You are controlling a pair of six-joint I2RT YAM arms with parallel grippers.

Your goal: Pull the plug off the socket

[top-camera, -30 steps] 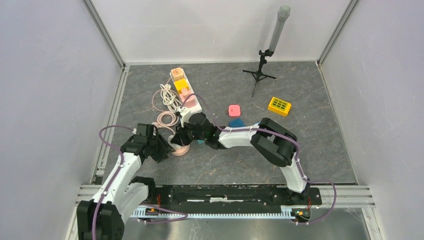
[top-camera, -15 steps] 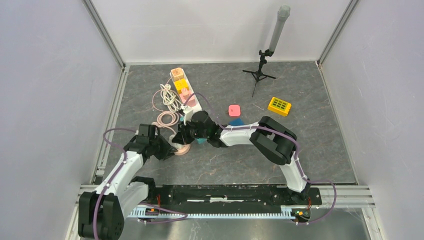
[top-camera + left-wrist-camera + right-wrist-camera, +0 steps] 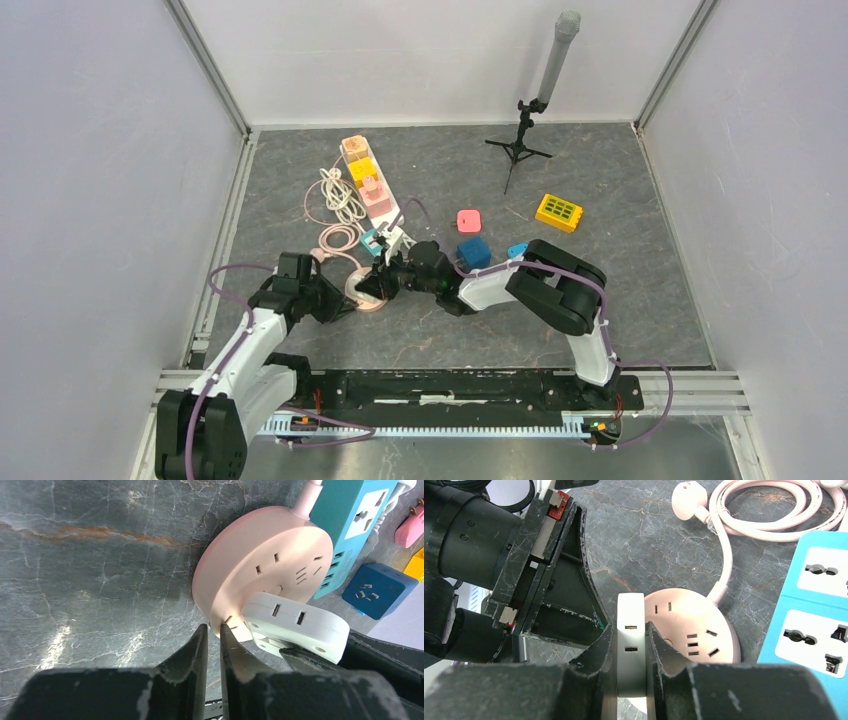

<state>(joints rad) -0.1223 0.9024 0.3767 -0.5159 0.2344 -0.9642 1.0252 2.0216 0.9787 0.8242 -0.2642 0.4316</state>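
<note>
When you look down from above, your left gripper [image 3: 335, 300] and right gripper [image 3: 384, 282] meet over the round pink socket [image 3: 362, 298]. It lies on the grey table [image 3: 660, 290] toward 7 o'clock of the picture's centre. The left gripper is at its 9 o'clock and the right at its 2 o'clock.

Through your left wrist camera, the fingers [image 3: 197, 645] are clenched to a thin slit, tips against the socket's rim at its 7 o'clock. You cannot tell whether they pinch it. A white plug [image 3: 295, 625] sits tilted over the socket's 5 o'clock edge. A teal power strip [image 3: 345, 535] lies just beside the socket at 2 o'clock.

Through your right wrist camera, the right gripper clamps the plug by its flat sides, edge-on to you. The socket lies just behind the plug at 3 o'clock, and whether the prongs sit in it is hidden. The left gripper is just beside the plug at 9 o'clock.
</note>
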